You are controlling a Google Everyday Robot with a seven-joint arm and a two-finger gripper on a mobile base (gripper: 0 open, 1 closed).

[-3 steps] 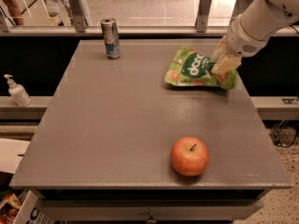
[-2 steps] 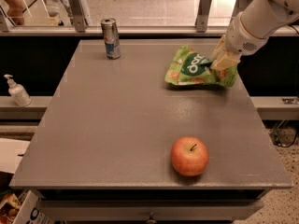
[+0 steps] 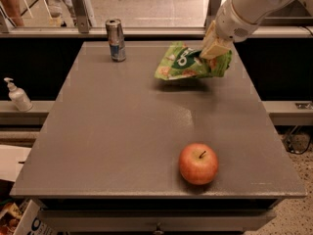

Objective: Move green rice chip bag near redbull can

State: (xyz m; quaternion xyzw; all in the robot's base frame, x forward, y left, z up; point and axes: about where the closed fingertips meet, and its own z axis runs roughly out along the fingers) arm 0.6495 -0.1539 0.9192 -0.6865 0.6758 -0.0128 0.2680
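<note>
The green rice chip bag (image 3: 188,62) hangs tilted a little above the grey table (image 3: 122,131) at its far right, casting a shadow below it. My gripper (image 3: 213,47) is shut on the bag's right end, with the white arm reaching in from the top right. The redbull can (image 3: 115,39) stands upright at the far left of the table, well left of the bag.
A red apple (image 3: 198,163) sits near the table's front right edge. A white pump bottle (image 3: 17,95) stands on a ledge left of the table. Metal railing posts run behind the table.
The bag has been lifted off the table and carried left toward the can, held by my gripper. The apple and can have not moved.
</note>
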